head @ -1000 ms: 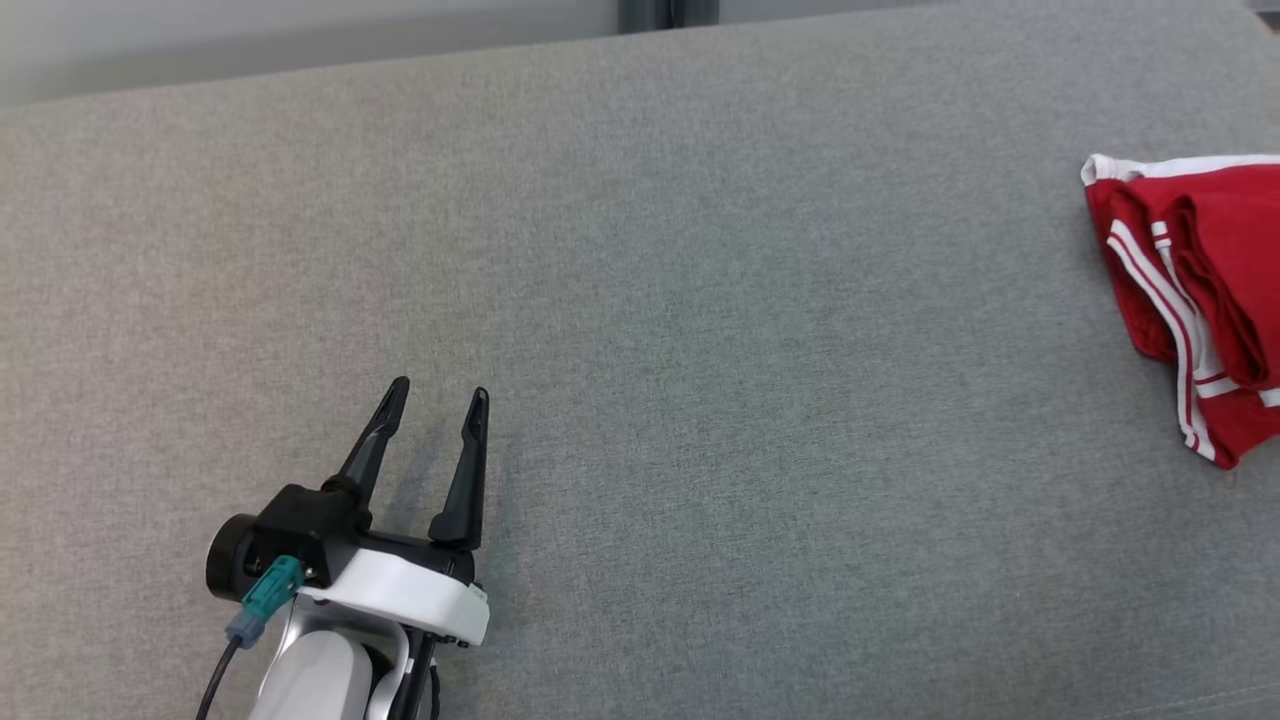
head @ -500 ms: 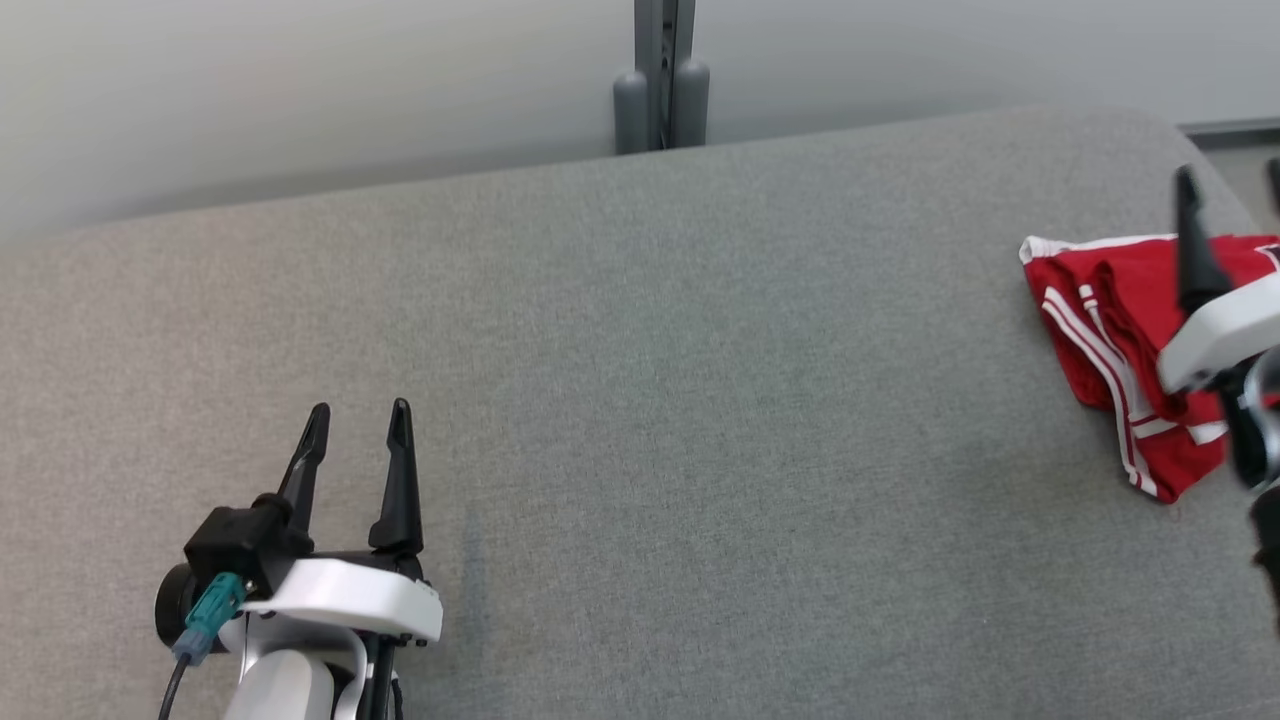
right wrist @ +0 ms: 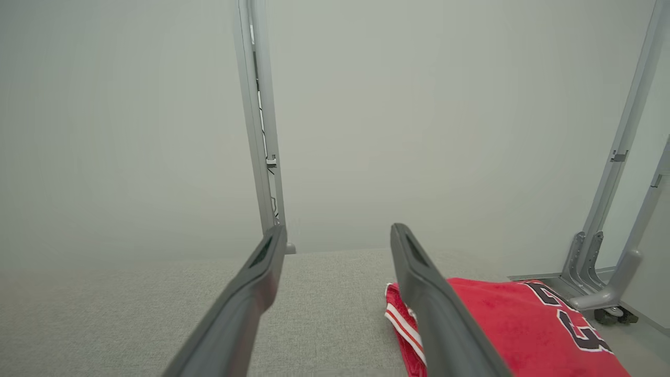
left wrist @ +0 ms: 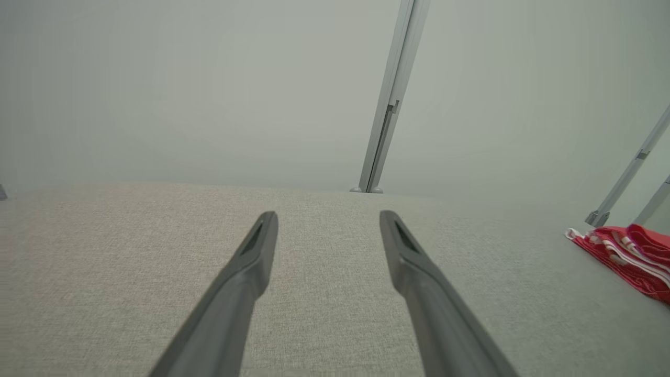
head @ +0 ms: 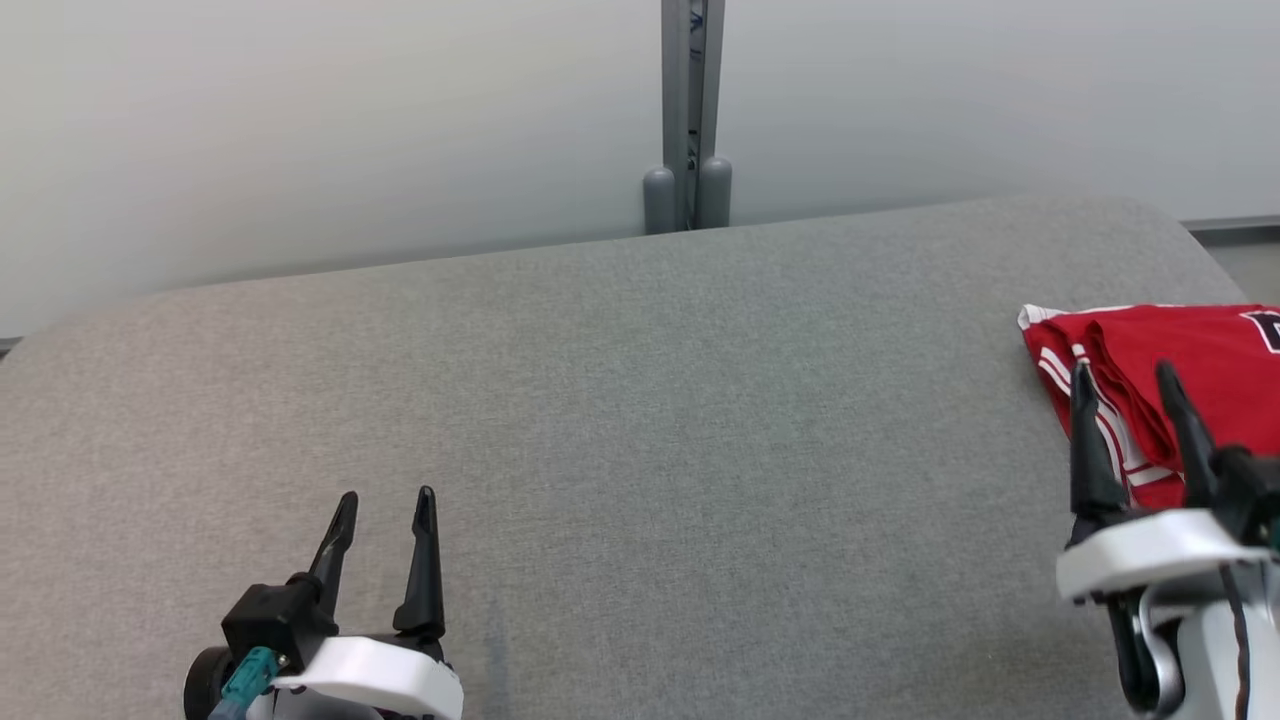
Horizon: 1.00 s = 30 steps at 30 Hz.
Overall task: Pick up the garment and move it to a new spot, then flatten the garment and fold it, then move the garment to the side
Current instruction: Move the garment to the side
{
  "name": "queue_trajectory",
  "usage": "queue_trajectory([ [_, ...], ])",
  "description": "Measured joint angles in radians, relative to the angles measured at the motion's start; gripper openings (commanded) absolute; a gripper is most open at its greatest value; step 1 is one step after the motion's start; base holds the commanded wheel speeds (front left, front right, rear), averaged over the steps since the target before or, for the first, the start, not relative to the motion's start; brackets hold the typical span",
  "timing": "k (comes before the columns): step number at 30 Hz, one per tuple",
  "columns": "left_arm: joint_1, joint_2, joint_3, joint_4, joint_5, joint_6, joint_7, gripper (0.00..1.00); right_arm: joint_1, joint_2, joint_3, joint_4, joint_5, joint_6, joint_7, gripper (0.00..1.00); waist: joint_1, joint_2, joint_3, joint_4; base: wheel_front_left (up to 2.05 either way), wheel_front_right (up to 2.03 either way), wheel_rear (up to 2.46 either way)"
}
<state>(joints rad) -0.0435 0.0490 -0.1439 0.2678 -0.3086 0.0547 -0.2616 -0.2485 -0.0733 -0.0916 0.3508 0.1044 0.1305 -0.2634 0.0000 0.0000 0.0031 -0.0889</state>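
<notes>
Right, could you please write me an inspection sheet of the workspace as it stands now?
Surface: grey fabric surface, smooth, no wrinkles seen.
Job's things: red garment with white stripes and black print, lying in folds at the surface's right end, not held.
Clutter: nothing seen.
Grippers: left gripper open, well above bare fabric at the near left; right gripper open, fingers by the garment's left edge, nothing between them.
Cables: dark cable with teal connector at the left gripper's base, off the work area.
Surroundings: pale wall with grey post behind the surface; metal frame legs beyond the right end.
</notes>
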Motion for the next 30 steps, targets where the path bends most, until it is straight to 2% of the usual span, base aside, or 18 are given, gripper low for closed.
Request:
queue_trajectory([
  [5,0.034,0.000,0.004,-0.020,0.012,0.026,0.000,1.00,0.107,0.020,0.032,-0.094,-0.005,0.000,0.014,1.00,0.0000,0.0000,-0.013,0.021,0.00,0.00,0.00],
  [9,0.060,0.000,0.014,-0.030,0.017,0.035,0.000,1.00,0.158,0.025,0.081,-0.125,0.075,0.000,0.015,1.00,0.0000,0.0000,-0.012,0.035,0.00,0.00,0.00],
  [16,0.068,0.000,0.011,-0.034,0.017,0.035,0.000,1.00,0.177,0.025,0.125,-0.128,0.106,0.000,0.008,1.00,0.0000,0.0000,0.000,0.052,0.00,0.00,0.00],
  [30,0.057,0.000,0.005,-0.031,0.017,0.036,0.000,1.00,0.177,0.025,0.140,-0.101,0.133,0.000,0.003,1.00,0.0000,0.0000,0.016,0.054,0.00,0.00,0.00],
])
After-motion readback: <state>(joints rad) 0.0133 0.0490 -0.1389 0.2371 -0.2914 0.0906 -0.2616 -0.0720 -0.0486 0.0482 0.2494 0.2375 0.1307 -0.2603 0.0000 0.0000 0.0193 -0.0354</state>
